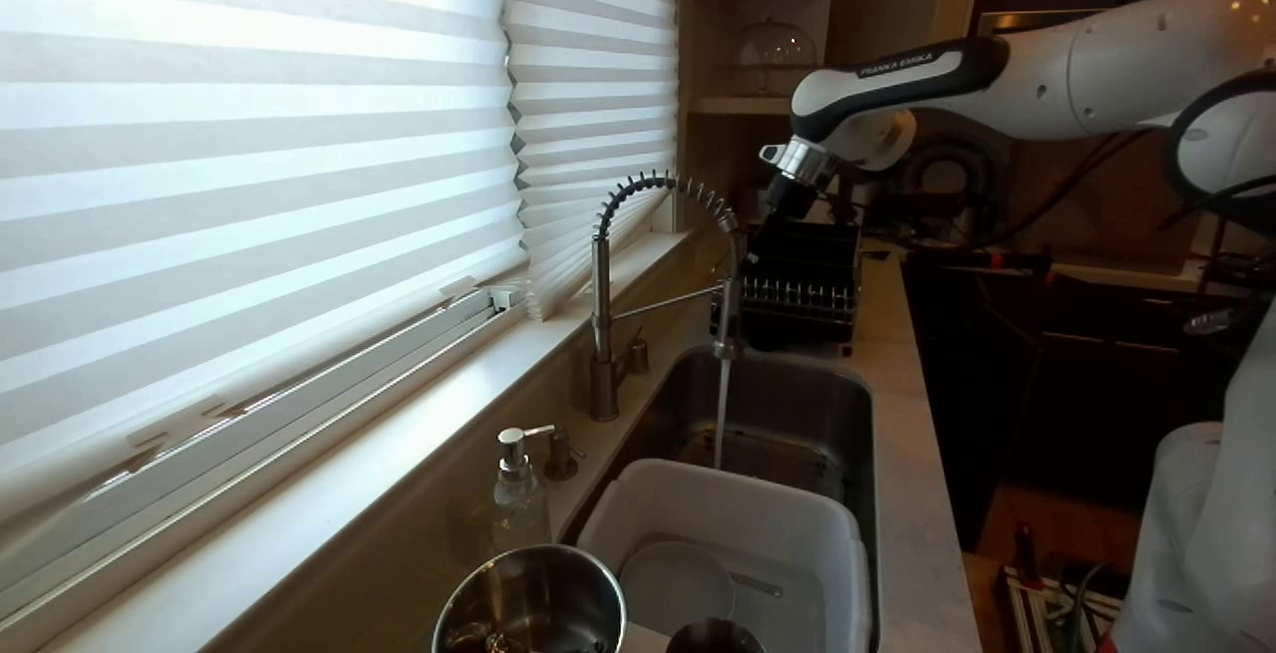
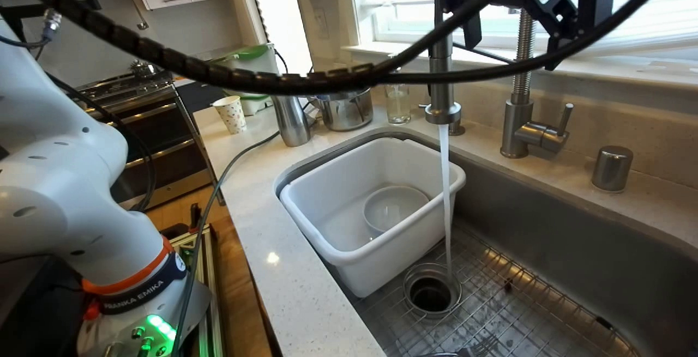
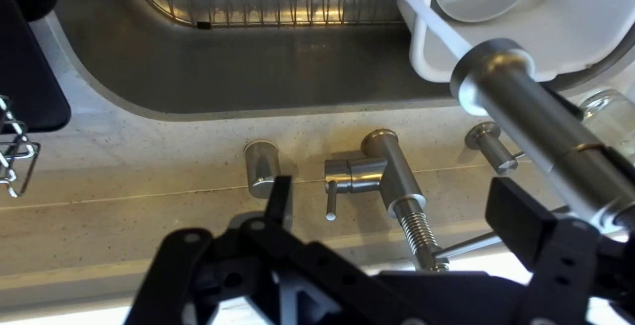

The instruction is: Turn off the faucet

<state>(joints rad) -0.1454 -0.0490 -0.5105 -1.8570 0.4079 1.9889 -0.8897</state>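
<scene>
The silver gooseneck faucet (image 1: 601,334) stands behind the sink, with a coiled-spring arch and downward spray head. It also shows in an exterior view (image 2: 442,92) and in the wrist view (image 3: 397,176). A stream of water (image 2: 446,199) runs from the spray head into the sink. The faucet's side lever handle (image 3: 331,201) points upward from the base; it also shows in an exterior view (image 2: 565,120). My black gripper (image 3: 392,196) is open and empty, above the faucet base. In the wrist view its fingers frame the base and lever, apart from both. In an exterior view the gripper (image 1: 766,234) is dark and small.
A white tub (image 2: 338,253) with a bowl sits in the sink (image 2: 545,210). A short metal cylinder (image 3: 261,166) stands beside the lever. A glass soap bottle (image 1: 518,503), steel pot (image 1: 528,593) and black dish rack (image 1: 797,299) are near. A brace bar (image 3: 471,244) joins stem and spray head.
</scene>
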